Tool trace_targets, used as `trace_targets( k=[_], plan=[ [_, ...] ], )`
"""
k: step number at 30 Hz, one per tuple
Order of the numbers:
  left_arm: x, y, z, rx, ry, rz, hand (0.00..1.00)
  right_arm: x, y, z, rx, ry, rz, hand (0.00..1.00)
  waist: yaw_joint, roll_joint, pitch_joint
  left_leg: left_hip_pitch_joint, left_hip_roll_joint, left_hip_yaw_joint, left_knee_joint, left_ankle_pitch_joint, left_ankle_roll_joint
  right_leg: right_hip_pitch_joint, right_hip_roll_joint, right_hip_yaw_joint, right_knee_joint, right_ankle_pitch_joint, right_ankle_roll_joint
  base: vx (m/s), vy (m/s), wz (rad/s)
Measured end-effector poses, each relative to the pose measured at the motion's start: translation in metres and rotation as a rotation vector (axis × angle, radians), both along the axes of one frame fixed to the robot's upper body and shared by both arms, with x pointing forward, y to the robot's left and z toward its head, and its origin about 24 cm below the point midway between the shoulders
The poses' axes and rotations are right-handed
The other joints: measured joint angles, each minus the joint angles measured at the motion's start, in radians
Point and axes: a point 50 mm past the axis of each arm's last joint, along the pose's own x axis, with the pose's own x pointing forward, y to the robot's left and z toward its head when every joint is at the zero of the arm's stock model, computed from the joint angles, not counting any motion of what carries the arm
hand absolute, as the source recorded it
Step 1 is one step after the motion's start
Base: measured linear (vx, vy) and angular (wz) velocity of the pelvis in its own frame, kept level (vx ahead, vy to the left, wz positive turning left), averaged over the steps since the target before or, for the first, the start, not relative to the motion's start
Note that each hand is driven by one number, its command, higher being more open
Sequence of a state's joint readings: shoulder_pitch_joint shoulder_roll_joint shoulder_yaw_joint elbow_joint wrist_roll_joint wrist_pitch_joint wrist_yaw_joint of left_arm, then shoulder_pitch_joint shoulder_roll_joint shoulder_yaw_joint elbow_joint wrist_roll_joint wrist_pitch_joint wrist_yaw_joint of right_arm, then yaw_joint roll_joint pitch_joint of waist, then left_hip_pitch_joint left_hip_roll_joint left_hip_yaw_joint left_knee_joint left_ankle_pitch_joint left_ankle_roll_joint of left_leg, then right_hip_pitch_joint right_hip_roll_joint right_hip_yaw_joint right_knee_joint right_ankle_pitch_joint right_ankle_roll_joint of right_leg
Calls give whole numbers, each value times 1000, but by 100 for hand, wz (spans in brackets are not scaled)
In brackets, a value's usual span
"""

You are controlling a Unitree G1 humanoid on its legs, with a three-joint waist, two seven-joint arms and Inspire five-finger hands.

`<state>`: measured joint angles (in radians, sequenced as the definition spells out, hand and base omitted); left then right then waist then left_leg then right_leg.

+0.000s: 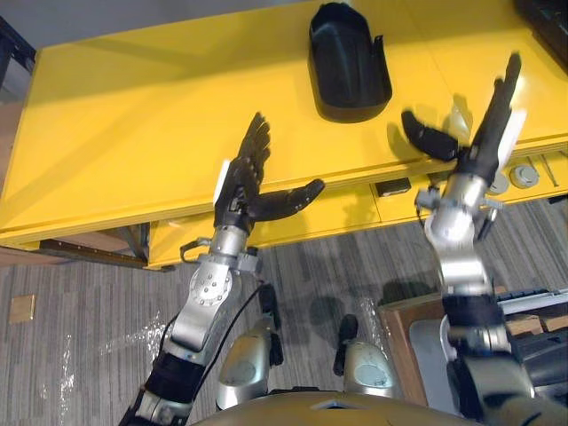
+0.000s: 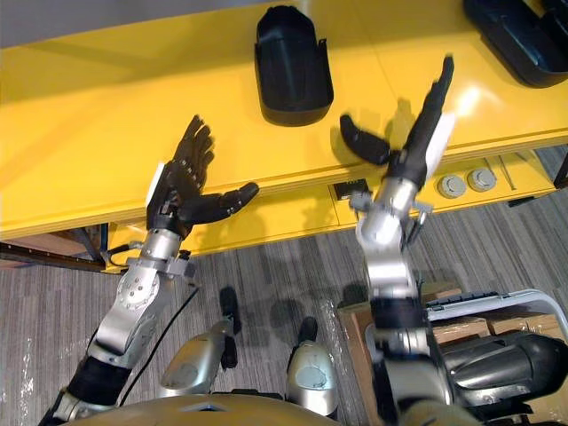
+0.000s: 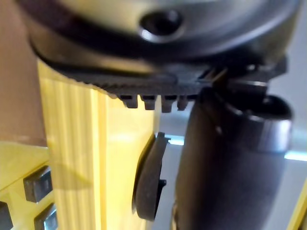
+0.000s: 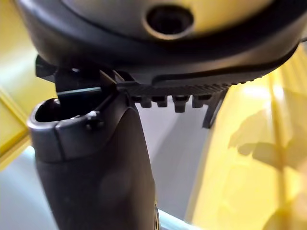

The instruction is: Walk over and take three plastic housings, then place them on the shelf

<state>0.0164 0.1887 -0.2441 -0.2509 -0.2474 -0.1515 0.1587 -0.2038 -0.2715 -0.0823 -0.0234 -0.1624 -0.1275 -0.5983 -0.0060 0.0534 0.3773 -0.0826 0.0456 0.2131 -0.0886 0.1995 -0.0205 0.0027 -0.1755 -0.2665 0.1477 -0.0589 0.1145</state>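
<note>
At table (image 1: pixel 133 115). My left hand (image 1: pixel 240 191), right hand (image 1: pixel 479 151) spread wide, empty. Housing (image 1: pixel 349 62) on table ahead, untouched; second housing (image 2: pixel 516 35) far right. None taken, none placed.

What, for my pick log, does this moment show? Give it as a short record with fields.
surface: yellow table
nearest target: black plastic housing, lying on the table, beyond and between the two hands, untouched
other target: second black housing, farther right on the table, partly cut off
left hand: left hand open, empty, over the table's front edge
right hand: right hand open, empty, over the front edge
task state: neither hand holds a housing
</note>
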Motion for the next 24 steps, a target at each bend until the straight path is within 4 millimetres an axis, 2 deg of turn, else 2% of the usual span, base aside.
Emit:
trace_targets(
  k=[3, 4, 6, 8, 12, 14, 16, 20, 24],
  plan=[
    [-15, 13, -2, -93, 10, 37, 100, -41, -17, -39, 149, 82, -118, 100, -13, 0, -35, 11, 1, 12, -2, -16, -4, 18, 2, 0, -29, -3, -4, 49, -19, -8],
    [-17, 16, -3, -108, 11, 44, 100, -46, -18, -46, 192, 93, -126, 100, -20, -2, -48, 13, 1, 17, -2, -19, -2, 19, 1, 3, -33, -3, -4, 60, -9, -18],
    [-22, 18, -1, -184, -3, 23, 100, -68, -18, -63, 318, 111, -141, 100, -28, -4, -79, 38, 1, 38, -2, -31, -3, 36, 1, 22, -51, 1, 0, 69, -9, -26],
    [-25, 17, 2, -230, -20, 8, 100, -80, -15, -66, 349, 107, -124, 100, -35, -6, -104, 48, 3, 57, -2, -39, -6, 37, 2, 38, -61, 4, 4, 57, -8, -34],
    [-26, 16, 5, -274, -48, 13, 100, -91, -13, -71, 466, 53, -80, 100, -56, -26, -151, 94, 11, 121, -2, -58, -6, 52, 6, 98, -76, 14, 11, 59, -6, -47],
    [-26, 19, 5, -316, -45, 17, 100, -105, -20, -79, 550, 33, -124, 100, -60, -37, -170, 111, 19, 164, -1, -66, -8, 54, 15, 139, -99, 29, 11, 53, -7, -54],
    [-27, 24, 4, -354, -38, 26, 100, -116, -24, -84, 563, 46, -173, 100, -70, -44, -175, 123, 23, 196, 0, -70, -11, 56, 19, 168, -116, 43, 10, 27, 1, -53],
    [-31, 37, -2, -391, -9, 80, 100, -140, -36, -95, 609, 80, -249, 100, -121, -57, -193, 153, 38, 304, 1, -105, -27, 33, 36, 280, -152, 70, 6, 0, 14, -82],
    [-31, 39, -2, -405, -11, 88, 100, -157, -42, -104, 659, 110, -228, 100, -167, -58, -203, 166, 52, 393, 2, -120, -43, -11, 53, 361, -152, 82, 2, -5, 2, -75]
  ],
)
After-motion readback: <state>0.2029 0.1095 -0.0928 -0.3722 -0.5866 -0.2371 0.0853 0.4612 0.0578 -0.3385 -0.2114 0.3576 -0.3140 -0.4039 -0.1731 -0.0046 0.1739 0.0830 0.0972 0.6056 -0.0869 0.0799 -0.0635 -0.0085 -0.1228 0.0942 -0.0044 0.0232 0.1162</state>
